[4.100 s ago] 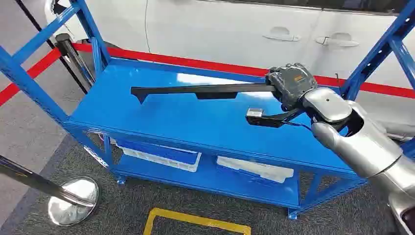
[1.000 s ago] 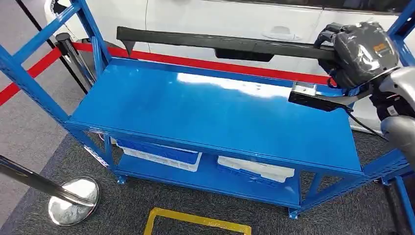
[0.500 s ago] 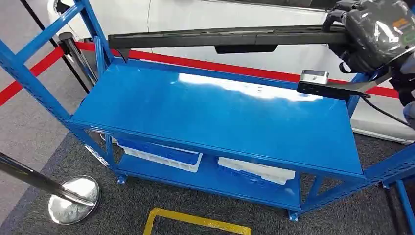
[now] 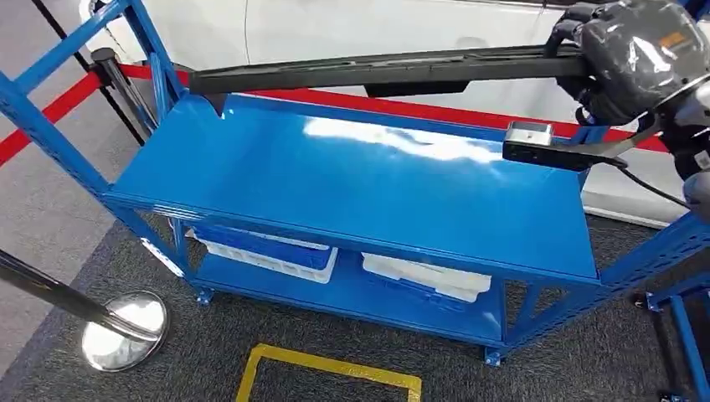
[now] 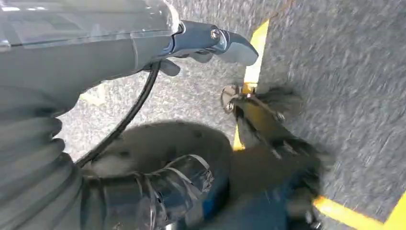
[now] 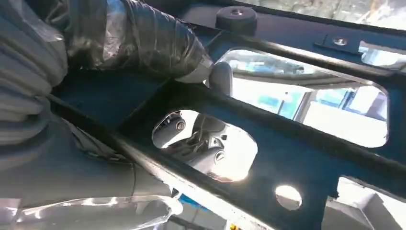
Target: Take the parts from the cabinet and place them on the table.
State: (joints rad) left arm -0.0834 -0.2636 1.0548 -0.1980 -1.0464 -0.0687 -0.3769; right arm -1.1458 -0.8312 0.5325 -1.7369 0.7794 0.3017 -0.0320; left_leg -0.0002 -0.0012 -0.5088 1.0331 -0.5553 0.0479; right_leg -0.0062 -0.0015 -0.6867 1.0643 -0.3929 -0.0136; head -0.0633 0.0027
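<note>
Risk sits mostly in the length of what we carry. Our right robot hand (image 4: 636,59) is clamped on one end of a long black part (image 4: 377,71), which hangs level above the far edge of the blue shelf (image 4: 352,188), clear of it, its free end reaching toward the blue upright (image 4: 155,46) on the left. We judge that any swing as we turn away could knock that far end into the upright or the white car (image 4: 352,25) behind, and the leverage of such a long piece could twist it out of our grasp. In the right wrist view the fingers (image 6: 143,40) wrap a bar of the part. Our left robot hand (image 5: 210,40) hangs over the floor; its fingers are open and hold nothing.
</note>
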